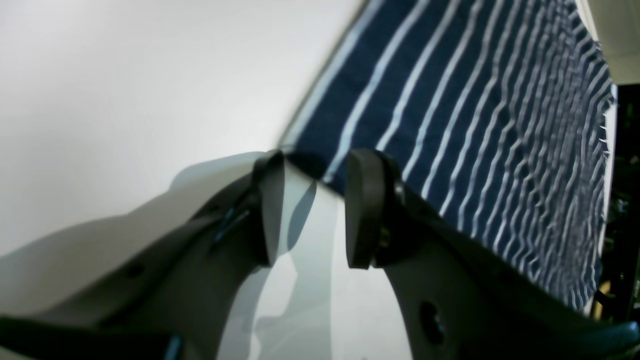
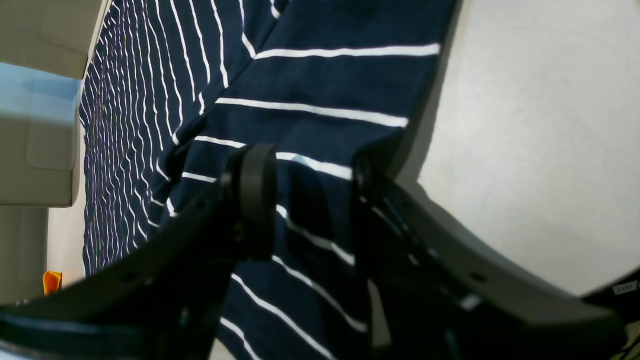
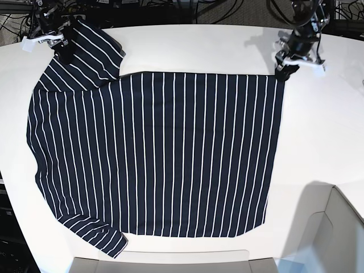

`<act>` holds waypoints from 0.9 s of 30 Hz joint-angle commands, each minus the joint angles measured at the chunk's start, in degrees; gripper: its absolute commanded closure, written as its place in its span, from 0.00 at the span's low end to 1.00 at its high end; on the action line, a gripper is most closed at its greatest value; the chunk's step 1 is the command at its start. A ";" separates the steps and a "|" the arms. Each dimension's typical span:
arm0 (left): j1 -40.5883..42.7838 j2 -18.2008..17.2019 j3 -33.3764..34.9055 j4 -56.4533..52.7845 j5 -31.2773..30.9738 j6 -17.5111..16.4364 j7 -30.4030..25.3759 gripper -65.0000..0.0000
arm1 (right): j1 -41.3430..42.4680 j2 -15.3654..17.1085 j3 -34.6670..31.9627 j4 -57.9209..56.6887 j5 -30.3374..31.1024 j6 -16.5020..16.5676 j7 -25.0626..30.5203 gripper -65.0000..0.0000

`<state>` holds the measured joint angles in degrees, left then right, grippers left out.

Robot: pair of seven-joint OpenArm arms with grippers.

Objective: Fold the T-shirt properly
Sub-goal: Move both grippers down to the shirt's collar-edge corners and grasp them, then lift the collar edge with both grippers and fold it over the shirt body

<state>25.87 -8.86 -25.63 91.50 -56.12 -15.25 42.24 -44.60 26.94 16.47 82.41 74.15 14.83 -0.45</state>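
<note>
White glossy worktop [image 3: 187,48], dark navy white-striped cloth T-shirt [image 3: 165,153] spread flat; left gripper [image 1: 312,207] gapes empty at its hem corner, right gripper [image 2: 310,200] straddles a sleeve, jaws apart.

I find almost no writing anywhere in these views. The only mark is a small white tag [image 2: 625,288] at the lower right edge of the right wrist view, bearing a few dark handwritten characters too small and blurred for me to read. The T-shirt [image 3: 159,153] carries only plain white stripes, with no print, logo or label showing.
</note>
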 commanded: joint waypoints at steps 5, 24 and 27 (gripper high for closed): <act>-2.70 -0.32 0.44 -4.52 0.07 0.26 0.53 0.66 | -0.28 0.80 0.10 1.15 0.27 0.69 0.67 0.68; -3.67 -1.12 1.85 -7.33 0.07 0.26 0.35 1.00 | -0.72 0.80 0.37 2.03 0.27 0.69 0.67 1.00; -2.18 -2.08 1.85 -7.06 -0.19 0.26 0.62 1.00 | -2.30 1.85 0.37 3.96 0.27 0.69 0.67 1.00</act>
<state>22.81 -10.63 -23.40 84.05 -57.52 -15.99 41.95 -45.89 27.55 16.27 85.34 73.97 14.24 -0.54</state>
